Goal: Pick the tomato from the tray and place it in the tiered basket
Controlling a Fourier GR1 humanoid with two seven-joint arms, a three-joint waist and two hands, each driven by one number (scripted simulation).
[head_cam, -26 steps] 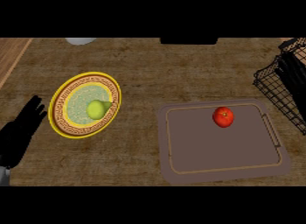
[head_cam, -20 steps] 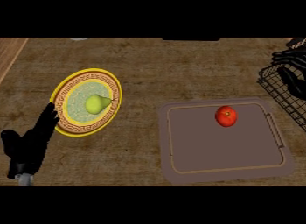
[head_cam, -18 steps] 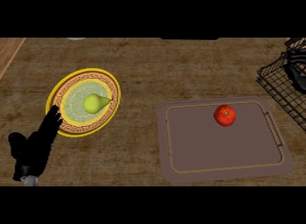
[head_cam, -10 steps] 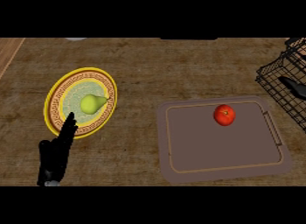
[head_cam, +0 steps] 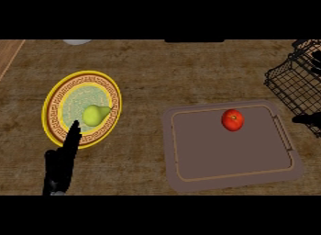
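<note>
One tomato [head_cam: 233, 120] unmoved on tray [head_cam: 211, 170], left hand [head_cam: 62, 160] shifted right.

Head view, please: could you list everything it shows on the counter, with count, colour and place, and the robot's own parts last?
Counter: one, brown wood-grain, fills the view.
Tray: one, grey-brown, right of centre.
Tomato: one, red, on the tray's far part.
Plate: one, yellow rim with patterned band, left of centre.
Pear: one, green, on the plate.
Tiered basket: one, black wire, right edge, partly cut off.
Pale object: one, whitish, top edge, mostly cut off; cannot tell what it is.
Dark object: one, black, top edge, mostly cut off.
Left hand: black, lower left, fingers straight, tips at the plate's near rim.
Right hand: black, right edge by the basket, mostly hidden.
</note>
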